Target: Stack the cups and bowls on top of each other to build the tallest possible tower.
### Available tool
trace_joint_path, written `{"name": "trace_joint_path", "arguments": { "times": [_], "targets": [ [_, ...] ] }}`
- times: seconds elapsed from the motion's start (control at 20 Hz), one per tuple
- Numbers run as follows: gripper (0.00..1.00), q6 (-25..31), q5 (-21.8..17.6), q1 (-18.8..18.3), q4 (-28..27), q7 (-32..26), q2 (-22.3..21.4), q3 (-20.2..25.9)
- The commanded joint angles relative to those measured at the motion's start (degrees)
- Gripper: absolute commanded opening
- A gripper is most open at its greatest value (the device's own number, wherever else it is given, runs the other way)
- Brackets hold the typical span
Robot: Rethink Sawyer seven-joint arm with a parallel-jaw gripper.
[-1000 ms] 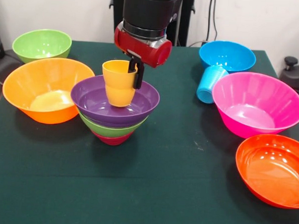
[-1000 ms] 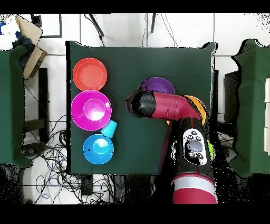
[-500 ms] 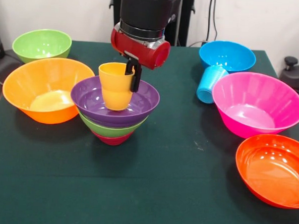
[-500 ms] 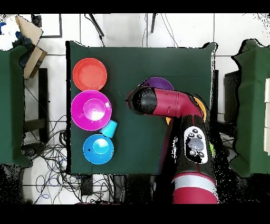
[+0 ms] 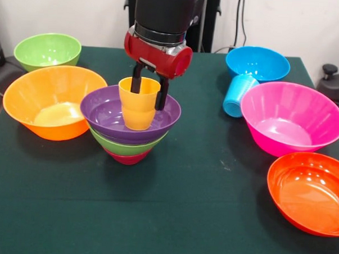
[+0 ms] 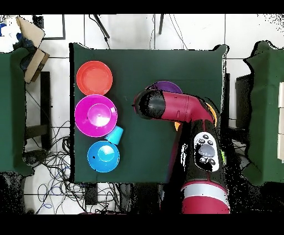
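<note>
Yellow-orange cup point(image 5: 139, 109), stepped, glossy, upright in purple bowl point(image 5: 105, 114)

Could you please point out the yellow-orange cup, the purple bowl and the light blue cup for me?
yellow-orange cup point(image 5: 138, 111): front view, on its stepped side wall.
purple bowl point(image 5: 104, 110): front view, on its bare inner wall left of the cup.
light blue cup point(image 5: 237, 95): front view, on its side, where it lies tipped over.

- two cups: yellow-orange cup point(image 5: 139, 107), light blue cup point(image 5: 238, 94)
- eight bowls: two green, plus one each orange, purple, crimson, blue, pink and red-orange
- one desk point(image 5: 171, 217), one robot arm
</note>
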Motion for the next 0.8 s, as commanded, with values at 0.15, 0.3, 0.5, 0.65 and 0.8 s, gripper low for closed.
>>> {"name": "trace_joint_path", "arguments": {
  "times": [0.15, 0.3, 0.5, 0.65, 0.8],
  "targets": [
    [1.00, 8.47, -1.13, -0.37, -0.44, -4.66, -0.33, 5.04],
    [1.00, 9.72, -1.04, -0.30, -0.79, -4.68, -0.85, 4.87],
    [1.00, 10.29, -1.18, 0.18, 0.13, -3.96, -2.04, 4.35],
    [1.00, 10.81, -1.21, 0.62, 0.65, -3.22, -2.73, 3.91],
    [1.00, 12.33, -1.23, 1.04, 0.99, -2.97, -3.90, 3.38]
  ]
}}
